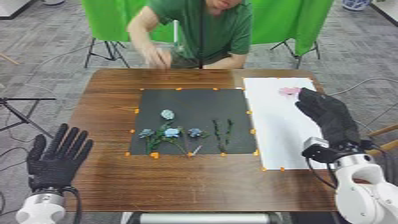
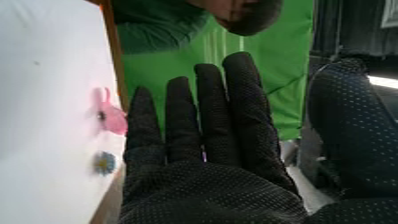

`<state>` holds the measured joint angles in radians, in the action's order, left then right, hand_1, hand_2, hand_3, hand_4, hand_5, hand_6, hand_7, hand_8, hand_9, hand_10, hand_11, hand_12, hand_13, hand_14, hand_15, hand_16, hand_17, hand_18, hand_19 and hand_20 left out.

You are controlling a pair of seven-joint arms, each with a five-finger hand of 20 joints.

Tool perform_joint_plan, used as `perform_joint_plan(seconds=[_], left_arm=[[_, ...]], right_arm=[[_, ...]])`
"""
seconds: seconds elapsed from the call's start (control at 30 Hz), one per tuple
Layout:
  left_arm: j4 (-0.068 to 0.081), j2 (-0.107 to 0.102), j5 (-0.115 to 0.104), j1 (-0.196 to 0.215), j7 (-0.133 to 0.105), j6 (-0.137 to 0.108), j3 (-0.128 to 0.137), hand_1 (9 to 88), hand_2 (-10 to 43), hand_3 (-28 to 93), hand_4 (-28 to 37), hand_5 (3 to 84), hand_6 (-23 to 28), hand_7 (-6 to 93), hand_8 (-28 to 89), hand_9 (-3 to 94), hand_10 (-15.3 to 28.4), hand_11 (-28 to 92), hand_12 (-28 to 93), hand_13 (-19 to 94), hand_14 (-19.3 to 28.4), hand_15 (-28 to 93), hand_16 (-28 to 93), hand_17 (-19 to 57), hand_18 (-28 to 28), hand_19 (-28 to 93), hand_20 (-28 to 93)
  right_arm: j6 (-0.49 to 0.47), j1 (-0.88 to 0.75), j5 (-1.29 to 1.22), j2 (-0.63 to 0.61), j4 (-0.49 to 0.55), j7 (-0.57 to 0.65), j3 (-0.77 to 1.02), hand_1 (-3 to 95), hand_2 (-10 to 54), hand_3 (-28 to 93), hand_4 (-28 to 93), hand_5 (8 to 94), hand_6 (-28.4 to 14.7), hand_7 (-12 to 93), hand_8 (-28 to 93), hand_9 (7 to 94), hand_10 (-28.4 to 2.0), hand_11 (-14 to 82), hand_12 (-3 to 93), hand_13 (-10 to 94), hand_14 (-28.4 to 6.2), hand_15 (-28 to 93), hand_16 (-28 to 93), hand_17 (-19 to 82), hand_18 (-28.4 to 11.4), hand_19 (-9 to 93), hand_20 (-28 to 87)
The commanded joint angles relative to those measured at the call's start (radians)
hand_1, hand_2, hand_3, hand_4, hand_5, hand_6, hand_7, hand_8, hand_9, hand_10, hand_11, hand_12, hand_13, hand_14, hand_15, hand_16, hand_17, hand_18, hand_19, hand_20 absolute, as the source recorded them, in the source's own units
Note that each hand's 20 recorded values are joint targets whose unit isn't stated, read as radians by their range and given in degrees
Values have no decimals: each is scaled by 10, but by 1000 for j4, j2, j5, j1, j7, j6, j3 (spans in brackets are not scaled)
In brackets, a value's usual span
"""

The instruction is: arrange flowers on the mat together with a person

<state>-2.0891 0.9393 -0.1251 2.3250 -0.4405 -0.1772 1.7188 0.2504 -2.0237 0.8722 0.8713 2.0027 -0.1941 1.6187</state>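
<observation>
Flowers point(image 2: 113, 120) on the white paper point(image 1: 275, 125) could skid if the right hand point(image 1: 329, 112), fingers straight and empty, sweeps sideways.

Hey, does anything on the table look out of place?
Only mildly: a pink flower and a small blue one lie on the white sheet, away from the group on the dark mat, possibly just waiting their turn.

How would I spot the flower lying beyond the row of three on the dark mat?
On the brown wooden table, find the dark mat, just left of the white sheet. On the mat's left half, look past the row of three blooms to one pale, oval bloom. It sits farther from the robot than those three, clear of their row.
</observation>
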Motion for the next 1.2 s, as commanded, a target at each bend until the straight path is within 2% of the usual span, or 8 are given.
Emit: perform_joint_plan(seconds=[0.03, 0.17, 0.43, 0.53, 0.6, 0.8, 1.07, 1.2], left_arm=[[7, 1, 3, 1, 20, -6, -11, 256, 147, 679, -283, 428, 59, 72, -94, 386, 126, 144, 50, 290, 133, 266, -80, -26, 113, 258, 111], [9, -1, 5, -5, 18, -5, -15, 256, 147, 678, -283, 428, 59, 72, -94, 386, 126, 144, 49, 290, 132, 266, -80, -26, 113, 258, 111], [9, 5, 11, -4, 20, -7, -18, 258, 146, 677, -283, 431, 57, 74, -94, 385, 125, 144, 50, 290, 130, 265, -80, -26, 113, 257, 110], [11, 8, 39, -6, 26, -19, -24, 257, 146, 678, -283, 430, 56, 74, -94, 386, 124, 146, 51, 290, 129, 265, -80, -26, 113, 258, 110], [8, 10, 27, 2, 22, -13, -23, 258, 147, 677, -283, 429, 57, 74, -95, 386, 124, 146, 50, 290, 129, 264, -80, -26, 113, 258, 110], [10, 9, 28, 0, 16, -7, -28, 257, 146, 678, -283, 429, 57, 72, -94, 385, 124, 145, 50, 290, 130, 263, -80, -27, 113, 258, 110], [7, 10, 19, 8, 5, -9, -27, 259, 147, 675, -283, 428, 58, 72, -94, 385, 125, 145, 50, 290, 130, 263, -80, -26, 113, 258, 110], [7, 10, 16, 9, 0, -9, -30, 258, 148, 675, -283, 428, 58, 72, -93, 385, 125, 145, 50, 290, 130, 265, -79, -27, 113, 258, 110]], right_arm=[[92, 15, 501, -31, -12, 137, 31, 296, 14, 720, -217, 535, -7, 148, -119, 469, -89, 57, 99, 328, -71, 109, 79, 225, -90, 17, 275], [130, 109, 825, -71, -69, 265, -39, 321, -11, 732, -219, 522, -1, 156, -121, 449, -85, 53, 98, 314, -70, 107, 70, 223, -91, 18, 273], [175, 334, 1128, -127, -217, 406, -228, 430, -52, 758, -255, 476, 18, 194, -142, 435, -66, 53, 97, 314, -58, 116, 51, 230, -77, 16, 257], [248, 400, 1242, -131, -267, 477, -304, 448, -66, 771, -266, 458, 21, 211, -149, 418, -61, 49, 97, 301, -51, 113, 45, 231, -72, 29, 267], [203, 475, 1292, -120, -303, 555, -362, 457, -74, 778, -272, 451, 23, 217, -155, 407, -59, 45, 96, 294, -47, 111, 42, 232, -71, 37, 270], [91, 637, 1346, -136, -416, 681, -486, 475, -82, 778, -279, 441, 24, 220, -160, 396, -64, 43, 95, 287, -63, 108, 39, 234, -83, 72, 275], [10, 801, 1324, -146, -541, 725, -624, 511, -94, 766, -282, 430, 18, 211, -155, 385, -71, 46, 93, 306, -73, 113, 52, 243, -99, 147, 271], [-95, 866, 1274, -130, -604, 761, -672, 513, -95, 764, -283, 430, 18, 208, -154, 373, -73, 44, 92, 309, -74, 114, 61, 246, -104, 177, 274]])
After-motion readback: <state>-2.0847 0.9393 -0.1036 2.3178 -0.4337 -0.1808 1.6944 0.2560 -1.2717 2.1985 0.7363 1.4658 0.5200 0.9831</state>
